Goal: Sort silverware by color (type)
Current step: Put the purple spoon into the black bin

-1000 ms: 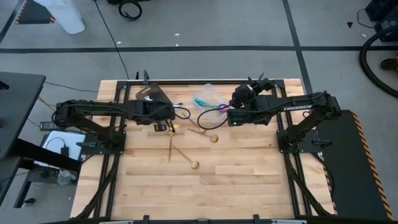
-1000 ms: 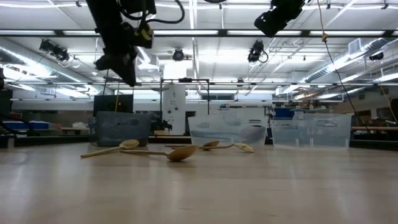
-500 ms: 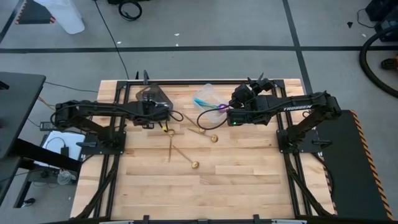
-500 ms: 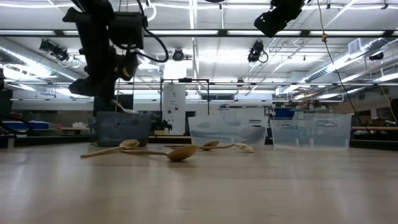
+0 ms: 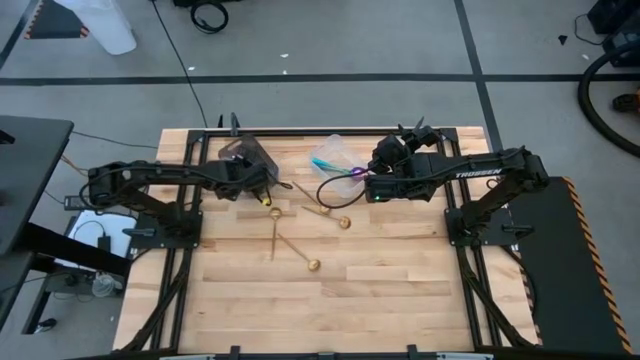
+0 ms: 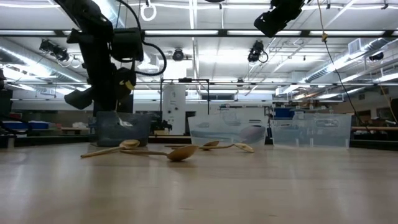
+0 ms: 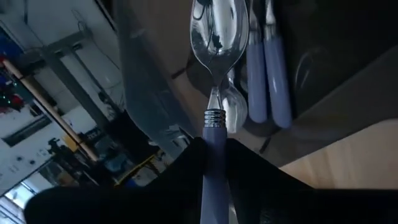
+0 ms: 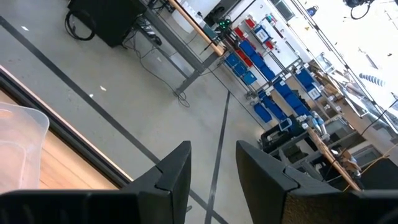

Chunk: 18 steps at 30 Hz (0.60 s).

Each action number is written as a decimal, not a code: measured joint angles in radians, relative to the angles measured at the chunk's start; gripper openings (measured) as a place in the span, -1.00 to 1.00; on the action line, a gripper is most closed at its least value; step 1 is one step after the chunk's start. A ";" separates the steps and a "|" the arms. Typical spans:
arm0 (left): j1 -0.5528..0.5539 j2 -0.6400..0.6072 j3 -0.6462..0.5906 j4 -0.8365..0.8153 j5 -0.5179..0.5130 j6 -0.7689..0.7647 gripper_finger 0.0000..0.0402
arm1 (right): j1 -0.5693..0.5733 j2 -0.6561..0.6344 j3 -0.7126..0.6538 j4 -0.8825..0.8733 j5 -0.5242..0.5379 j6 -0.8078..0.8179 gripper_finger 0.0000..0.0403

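My left gripper (image 5: 262,190) is shut on a spoon (image 7: 214,37) with a silver bowl and a lavender-blue handle. It holds the spoon over the dark tub (image 5: 243,155) at the far left, where two more lavender handles (image 7: 267,74) lie. Four gold spoons (image 5: 300,240) lie on the wood near the table's middle. A clear tub (image 5: 330,155) at the far middle holds teal and purple spoons. My right gripper (image 8: 211,168) waits high beside that tub, open and with nothing in it. My left gripper pinches the spoon's lavender handle (image 7: 214,134) between its two fingers, just behind the metal collar. The fingers lie along the spoon and slant down toward the dark tub. The bowl sticks out past the fingertips, clear of the table, over the tub's opening.
In the low view a second clear tub (image 6: 311,127) stands at the far right beside the first (image 6: 227,130). The gold spoons (image 6: 180,151) lie in front of the tubs. The near half of the table (image 5: 330,310) is bare wood.
My left gripper has carried the spoon down and toward the far left, from above the gold spoons to the dark tub. It has rolled about its own axis on the way. The right arm has kept still.
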 joint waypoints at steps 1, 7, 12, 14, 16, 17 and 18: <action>0.012 0.000 -0.005 0.007 0.002 0.023 -0.70 | 0.000 0.000 0.000 0.000 0.000 0.000 -0.32; 0.078 0.000 -0.005 0.034 0.078 0.145 -0.70 | 0.000 0.000 0.000 0.001 0.000 0.000 -0.32; 0.120 0.000 -0.005 0.083 0.156 0.232 -0.70 | 0.000 0.000 0.000 0.003 0.000 0.000 -0.32; 0.137 0.000 -0.005 0.099 0.199 0.259 -0.70 | 0.000 0.000 0.000 0.003 0.000 0.000 -0.32; 0.156 0.000 -0.005 0.119 0.248 0.281 -0.70 | 0.000 0.000 0.000 0.003 0.000 -0.001 -0.32; 0.167 0.000 -0.005 0.126 0.274 0.288 -0.70 | 0.000 0.000 0.000 0.003 0.000 -0.001 -0.32; 0.176 0.000 -0.005 0.132 0.300 0.296 -0.70 | 0.000 0.000 0.000 0.003 0.000 -0.001 -0.32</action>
